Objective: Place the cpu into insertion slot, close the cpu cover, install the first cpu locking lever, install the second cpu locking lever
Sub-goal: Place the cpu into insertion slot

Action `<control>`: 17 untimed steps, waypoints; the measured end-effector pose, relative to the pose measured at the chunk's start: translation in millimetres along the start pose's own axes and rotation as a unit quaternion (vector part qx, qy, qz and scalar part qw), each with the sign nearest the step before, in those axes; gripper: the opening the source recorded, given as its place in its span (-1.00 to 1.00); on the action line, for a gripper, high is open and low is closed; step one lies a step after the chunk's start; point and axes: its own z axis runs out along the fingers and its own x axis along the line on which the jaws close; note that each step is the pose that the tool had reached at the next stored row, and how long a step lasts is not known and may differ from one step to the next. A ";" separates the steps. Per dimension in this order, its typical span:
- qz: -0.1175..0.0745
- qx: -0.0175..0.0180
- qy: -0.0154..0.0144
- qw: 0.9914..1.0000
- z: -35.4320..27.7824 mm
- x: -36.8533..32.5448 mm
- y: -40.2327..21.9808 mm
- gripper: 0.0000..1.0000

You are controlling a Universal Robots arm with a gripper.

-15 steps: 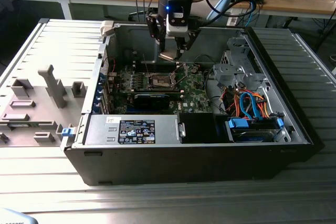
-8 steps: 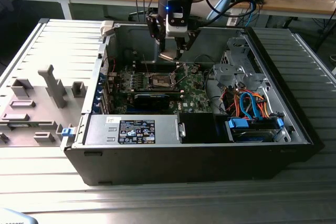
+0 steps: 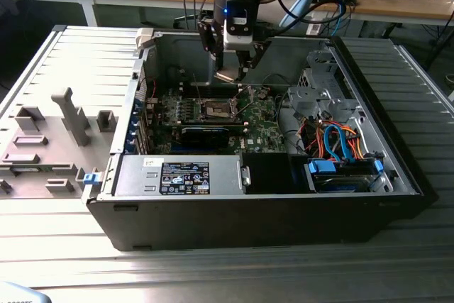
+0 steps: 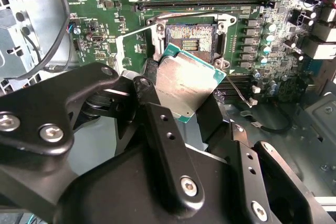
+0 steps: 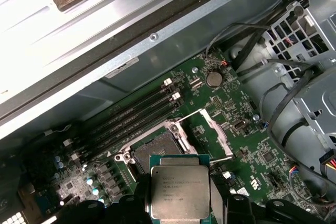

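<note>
Right now the gripper (image 3: 234, 71) pinches the cpu (image 5: 179, 192) and holds it in the air over the bare insertion slot (image 5: 156, 153), the cpu cover (image 5: 217, 136) flipped up, so step one looks in hand, and the chip likely needs to go down flat and lined up.

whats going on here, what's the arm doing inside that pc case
The robot arm's gripper is shut on the cpu and holds it over the open socket on the motherboard inside the computer case. The cpu is not seated in the socket yet. The cpu cover is swung open beside the socket, so nothing has been closed over it.
</note>
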 end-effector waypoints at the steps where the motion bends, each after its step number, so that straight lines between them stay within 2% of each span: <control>1: 0.001 0.000 0.000 1.000 0.0 0.0 0.0 0.08; 17: 0.014 0.000 -0.001 1.000 0.9 0.0 0.0 0.08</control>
